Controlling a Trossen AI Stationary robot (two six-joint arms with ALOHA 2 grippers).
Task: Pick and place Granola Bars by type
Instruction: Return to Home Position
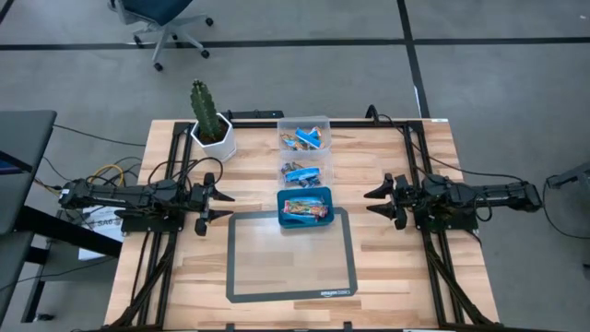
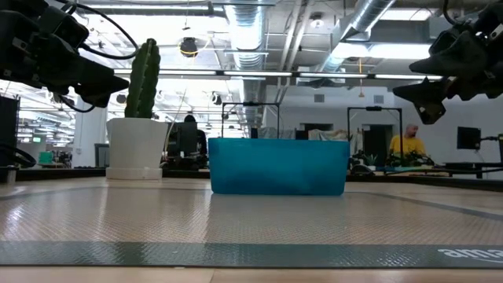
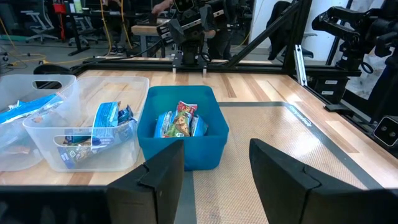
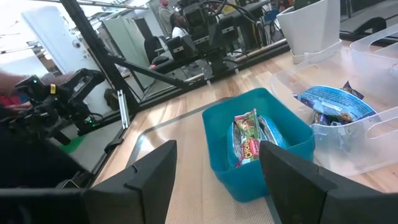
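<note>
Your bars (image 1: pixel 306 210) lie in the blue bin (image 1: pixel 280 198) at the mat's (image 1: pixel 290 267) far edge; others, blue-wrapped as far as you can tell, fill two clear bins (image 1: pixel 326 121) beyond. Left gripper (image 1: pixel 230 206) and right gripper (image 1: pixel 367 203) flank the mat, well apart, fingers spread, holding nothing.

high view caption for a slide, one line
Wrapped granola bars sorted into two clear plastic bins and a blue bin; left gripper and right gripper open.

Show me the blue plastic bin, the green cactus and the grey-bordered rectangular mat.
Blue plastic bin (image 3: pixel 205 146), left wrist view, front wall.
Green cactus (image 1: pixel 205 109), high view, upper stem.
Grey-bordered rectangular mat (image 1: pixel 290 258), high view, bare middle.
</note>
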